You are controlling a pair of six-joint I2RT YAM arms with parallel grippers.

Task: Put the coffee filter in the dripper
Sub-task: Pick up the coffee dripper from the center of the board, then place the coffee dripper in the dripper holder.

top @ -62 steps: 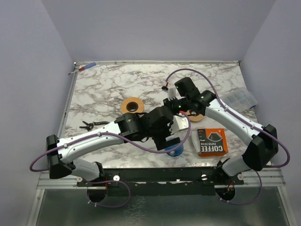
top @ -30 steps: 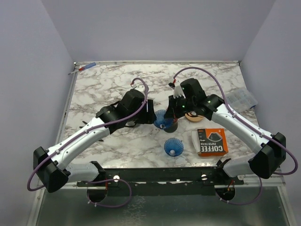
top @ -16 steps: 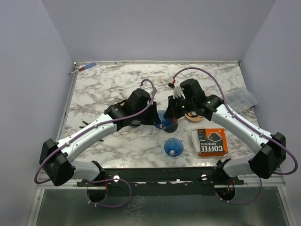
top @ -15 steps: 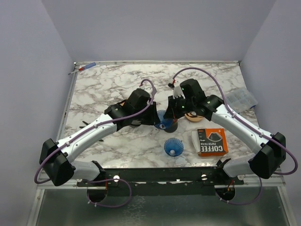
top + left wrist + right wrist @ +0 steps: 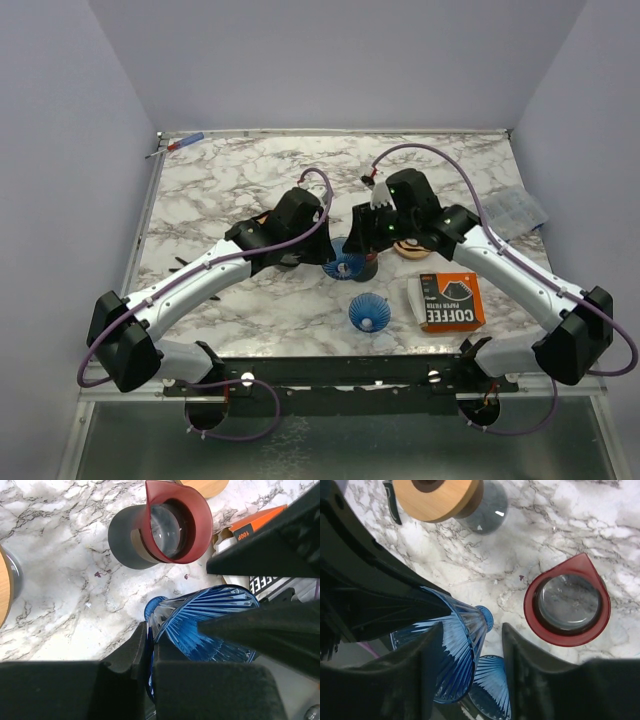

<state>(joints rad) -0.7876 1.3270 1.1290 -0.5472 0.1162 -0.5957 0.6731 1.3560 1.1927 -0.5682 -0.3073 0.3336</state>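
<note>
Left pincer: pressed together on the wall of a blue dripper, one finger inside the ribbed cone and one outside. The dripper is held tilted, its narrow base pointing toward the far side, in the air above the middle of the marble surface.

Right pincer: spread. Its fingers stand either side of the dripper's narrow end, and a gap shows between the dripper and one of them. It grips nothing.

A red-rimmed carafe with a dark grey body stands upright just beside the held dripper, on the right arm's side. A second blue dripper sits on the surface nearer the arm bases, mouth up, apart from both pincers.

The orange coffee filter box lies flat to the right of the second dripper, near the surface's near edge. It is open at one end, with white paper filters showing.

A wooden-lidded jar stands behind the left arm. Another jar with a wooden lid stands beside the right arm. A clear plastic bag lies at the right edge.
</note>
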